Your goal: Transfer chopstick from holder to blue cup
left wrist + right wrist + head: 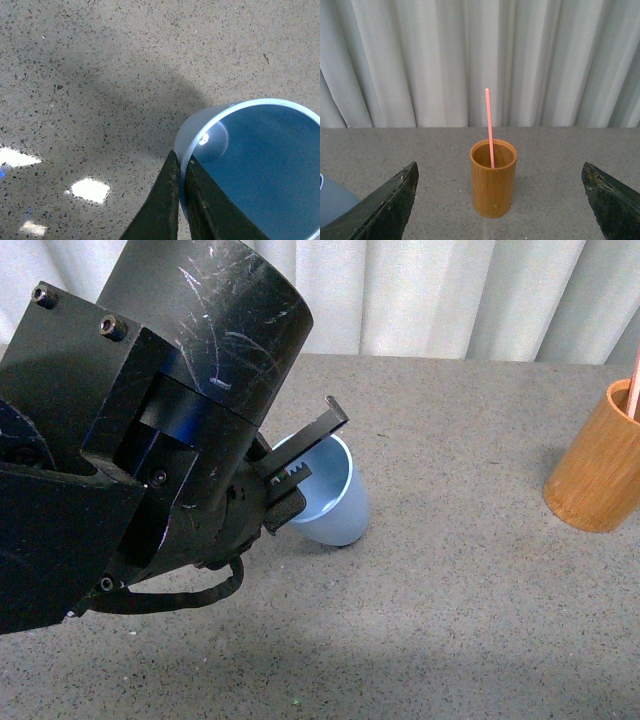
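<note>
Left gripper [310,450] was clamped on the rim of the blue cup [335,505]. In the left wrist view one finger [165,200] sat outside the wall and the other inside, pinched tight on the pale rim with the wall between them. The cup looked tilted in the front view, mouth tipped toward the left arm and base low by the table [450,640]; can't tell if the base touched. The cup's inside was visible in the left wrist view and held nothing.

Chopstick [489,125] was in the holder [493,187] — standing nearly upright, lower end inside, upper half sticking well above the rim. The holder stood upright on the grey speckled table, well apart from the cup, far to the robot's right in the front view and cut by the frame edge there.

Right gripper [499,170] was wide apart, gripping nothing — both dark fingertips showed at the edges of the right wrist view. The holder appeared between them but further off, not touching either. Grey curtain [420,60] hung behind the table. A corner of the blue cup showed behind one right finger.
</note>
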Available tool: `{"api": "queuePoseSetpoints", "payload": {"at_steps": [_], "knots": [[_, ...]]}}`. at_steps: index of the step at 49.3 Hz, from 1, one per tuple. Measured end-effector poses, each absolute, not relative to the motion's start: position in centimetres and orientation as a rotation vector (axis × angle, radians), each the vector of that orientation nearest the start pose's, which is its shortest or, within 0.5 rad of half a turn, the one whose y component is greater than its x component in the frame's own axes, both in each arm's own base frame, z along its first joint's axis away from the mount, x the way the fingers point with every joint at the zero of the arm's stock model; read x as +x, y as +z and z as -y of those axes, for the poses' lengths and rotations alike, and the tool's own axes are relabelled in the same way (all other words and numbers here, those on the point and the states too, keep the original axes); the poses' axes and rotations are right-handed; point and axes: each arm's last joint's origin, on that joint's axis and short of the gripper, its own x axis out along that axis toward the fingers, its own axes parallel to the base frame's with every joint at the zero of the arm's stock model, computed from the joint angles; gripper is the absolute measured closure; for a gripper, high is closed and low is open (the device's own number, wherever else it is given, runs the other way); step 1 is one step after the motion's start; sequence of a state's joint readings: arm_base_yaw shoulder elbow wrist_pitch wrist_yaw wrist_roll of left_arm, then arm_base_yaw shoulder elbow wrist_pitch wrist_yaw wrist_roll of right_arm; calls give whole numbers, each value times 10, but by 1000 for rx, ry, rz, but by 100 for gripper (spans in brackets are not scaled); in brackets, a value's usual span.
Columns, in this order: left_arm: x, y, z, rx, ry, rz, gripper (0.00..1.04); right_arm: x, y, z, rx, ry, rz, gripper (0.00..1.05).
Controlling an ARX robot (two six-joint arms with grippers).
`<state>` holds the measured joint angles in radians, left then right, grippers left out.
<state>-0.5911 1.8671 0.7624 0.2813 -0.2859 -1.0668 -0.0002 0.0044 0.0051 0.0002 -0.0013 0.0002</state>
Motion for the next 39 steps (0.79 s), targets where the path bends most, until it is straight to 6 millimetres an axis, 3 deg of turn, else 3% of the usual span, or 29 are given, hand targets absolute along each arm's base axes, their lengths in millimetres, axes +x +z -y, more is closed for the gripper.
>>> {"api": "queuePoseSetpoints", "payload": {"at_steps": [14, 39], "knots": [[276, 96, 179, -644, 117, -797, 99, 98, 165, 0, 0, 1, 1, 10], [277, 112, 180, -651, 86, -773, 20, 98, 165, 0, 0, 1, 1, 10]]}}
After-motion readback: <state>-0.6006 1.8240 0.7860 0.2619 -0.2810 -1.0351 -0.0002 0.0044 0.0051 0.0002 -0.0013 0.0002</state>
